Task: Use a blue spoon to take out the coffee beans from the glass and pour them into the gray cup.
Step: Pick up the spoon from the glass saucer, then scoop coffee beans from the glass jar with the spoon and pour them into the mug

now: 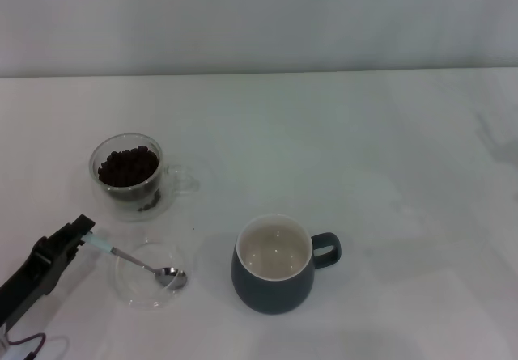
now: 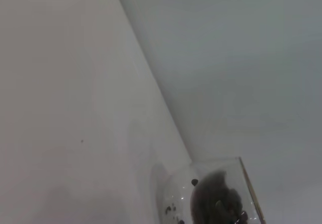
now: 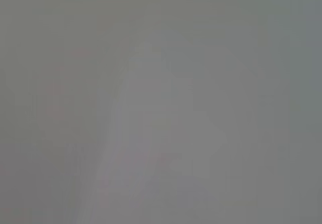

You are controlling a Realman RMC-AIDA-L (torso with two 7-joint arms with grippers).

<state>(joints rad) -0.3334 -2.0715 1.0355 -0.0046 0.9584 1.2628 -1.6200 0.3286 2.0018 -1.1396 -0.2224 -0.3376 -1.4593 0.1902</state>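
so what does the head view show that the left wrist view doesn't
Only the head view shows the left gripper at the pale handle of the blue spoon, whose bowl rests in a flat clear dish, and the empty gray cup to the right of the dish. Both views show a few stray beans low inside the glass wall. Both show the glass holding the coffee beans on the white table.

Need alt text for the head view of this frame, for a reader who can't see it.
The left tool grips the pale handle of the blue spoon, whose metal bowl rests in a flat clear dish on a white table. Behind the dish stands the glass filled with coffee beans; to its right sits the empty gray cup. The right arm is out of view.
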